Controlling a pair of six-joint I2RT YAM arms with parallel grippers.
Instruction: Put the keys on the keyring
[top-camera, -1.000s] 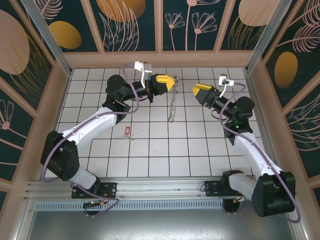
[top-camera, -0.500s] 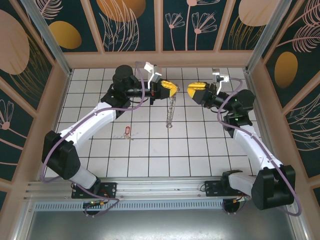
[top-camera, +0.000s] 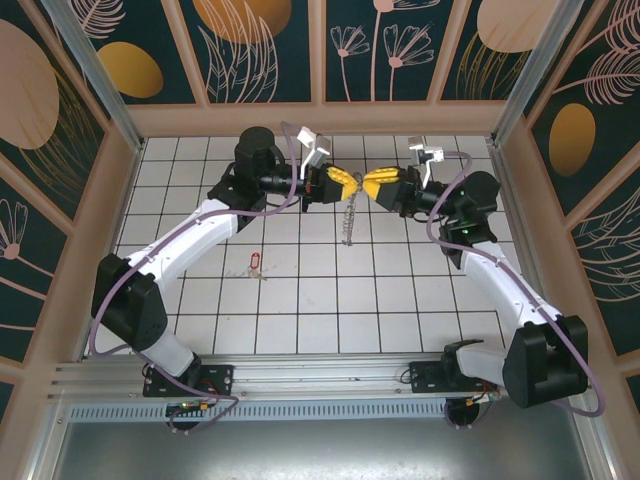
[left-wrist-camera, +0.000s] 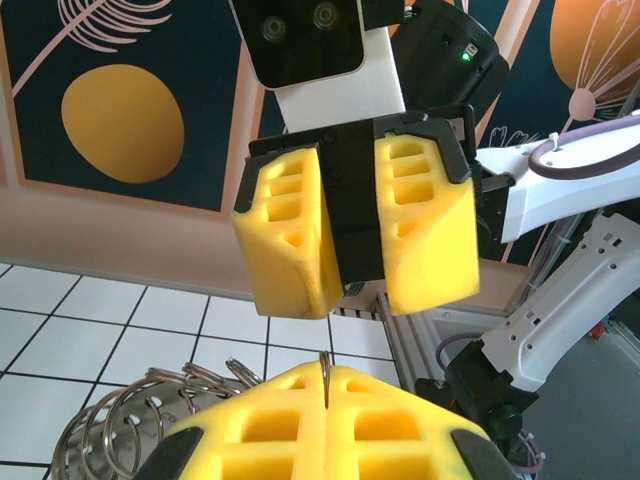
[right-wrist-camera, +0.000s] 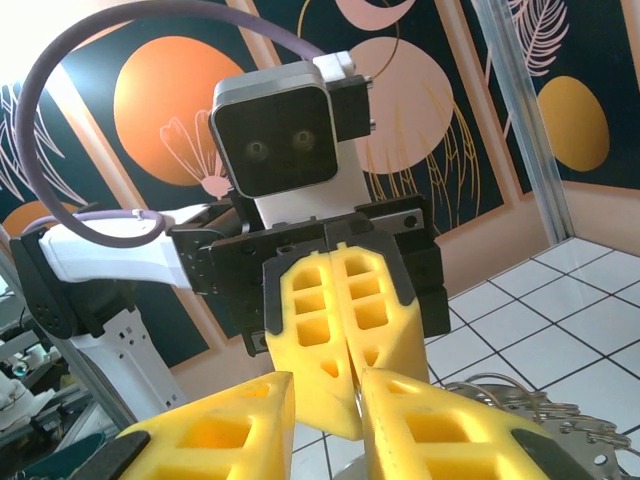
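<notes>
Left end effector (top-camera: 345, 185) clenched on keyring (top-camera: 348, 215) wire; ring dangles over worktop (top-camera: 300, 300). Right end effector (top-camera: 372, 186) tip-to-tip with it, jaws narrowly parted, grasping nothing. keys (top-camera: 255, 262) on worktop, well apart. Advice: pinch wire beside left pads, squarely.

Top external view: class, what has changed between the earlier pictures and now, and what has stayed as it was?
The left end effector, shut on the keyring, carried it a little right, toward the middle. The right end effector swung left until the two nearly meet tip to tip; its jaws narrowed but are open. The red-headed key stayed where it lay.
</notes>
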